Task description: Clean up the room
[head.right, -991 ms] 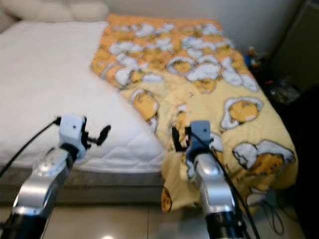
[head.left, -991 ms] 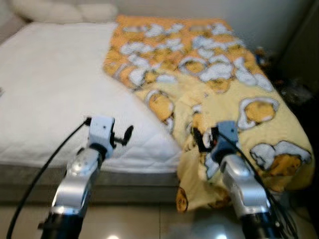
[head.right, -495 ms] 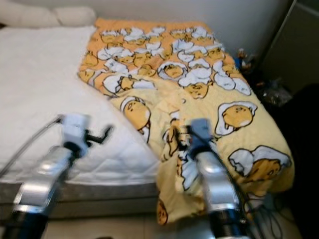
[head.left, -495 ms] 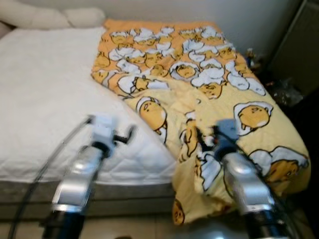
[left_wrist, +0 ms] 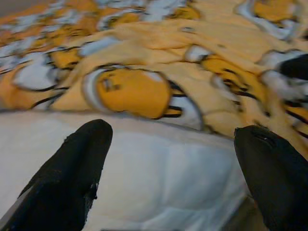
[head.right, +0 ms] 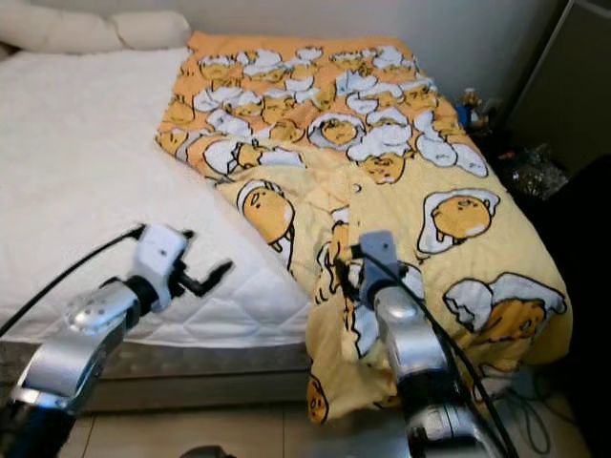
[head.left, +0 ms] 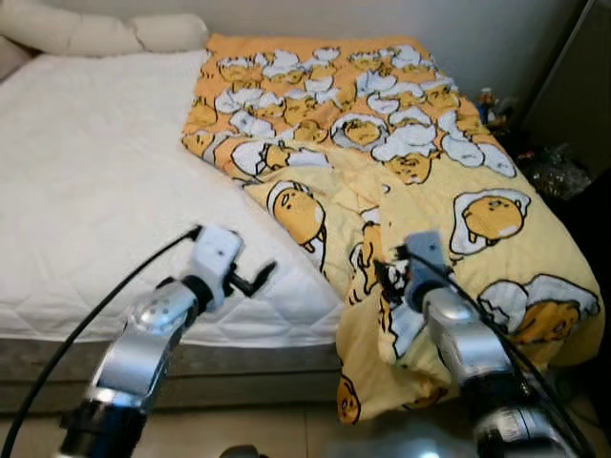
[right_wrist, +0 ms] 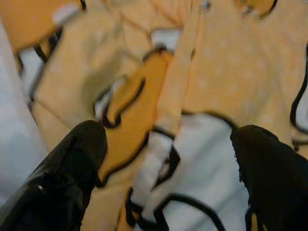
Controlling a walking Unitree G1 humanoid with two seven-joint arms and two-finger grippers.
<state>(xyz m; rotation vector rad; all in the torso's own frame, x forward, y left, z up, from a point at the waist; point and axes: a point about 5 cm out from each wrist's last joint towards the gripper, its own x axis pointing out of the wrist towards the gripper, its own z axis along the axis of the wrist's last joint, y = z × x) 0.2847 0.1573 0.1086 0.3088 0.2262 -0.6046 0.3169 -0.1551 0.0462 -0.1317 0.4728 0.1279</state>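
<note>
Closest in, both arms are up at the foot of the bed. The right hand (head.left: pixel 391 277) sits right at the bunched corner of the yellow blanket (head.left: pixel 420 191), fingers spread wide with nothing gripped between them. Its wrist camera looks forward and down onto the folds, cloth lying between the two black fingers (right_wrist: pixel 72 163), though I can't tell whether the tips are touching it yet. The left hand (head.left: pixel 250 281) hovers over the bare white mattress (head.left: pixel 95 200), also wide open and empty, just beside the blanket's ragged diagonal edge.

That edge is what the next move hangs on. The blanket covers the right half of the bed, its long axis running from the foot up toward the wall, and the near corner spills over the mattress edge toward the floor. So the cloth lies directly under the right hand and off to the right of the left one; the right arm looks nearer.

The left wrist view gives a low look at that border, showing the blanket rising in a ridge above the sheet. Farther back, white pillows (head.left: pixel 105 33) sit at the head of the bed.
</note>
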